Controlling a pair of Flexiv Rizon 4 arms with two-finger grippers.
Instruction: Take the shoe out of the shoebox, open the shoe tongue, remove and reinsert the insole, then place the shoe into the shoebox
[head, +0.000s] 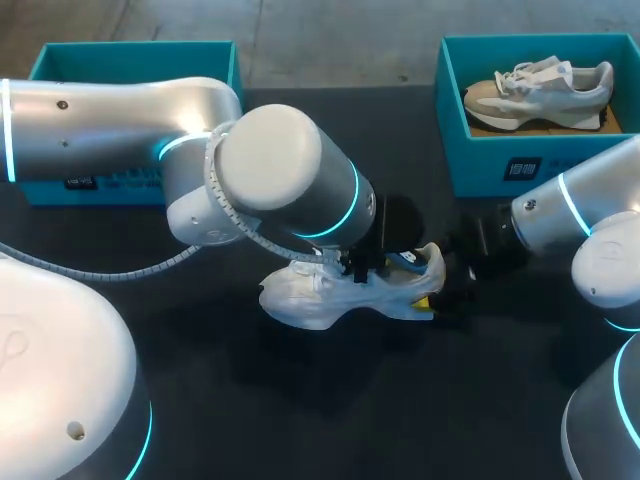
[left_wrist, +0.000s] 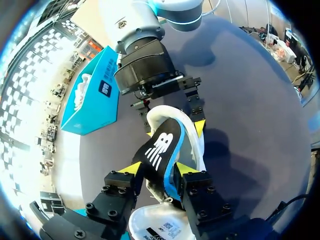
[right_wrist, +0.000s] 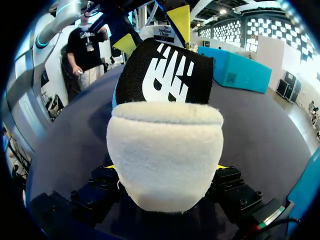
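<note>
we are at the insole step: our left pincer (left_wrist: 157, 169) closes on the black insole (left_wrist: 162, 147) of the white shoe (head: 340, 295), mid-desk (head: 300, 410), while our right pincer (left_wrist: 175, 129) grips its heel (right_wrist: 165, 155); next, we judge, the insole needs a firm grip

Left shoebox (head: 130, 50), right shoebox (head: 480, 165): rear obstacles

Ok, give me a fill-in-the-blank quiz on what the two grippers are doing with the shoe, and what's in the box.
1. The right gripper clamps the white shoe at its ____.
2. The left gripper pinches the black ____ sticking up out of the white shoe.
3. The beige shoe lies inside a teal ____.

Missing words: heel; insole; box.
</note>
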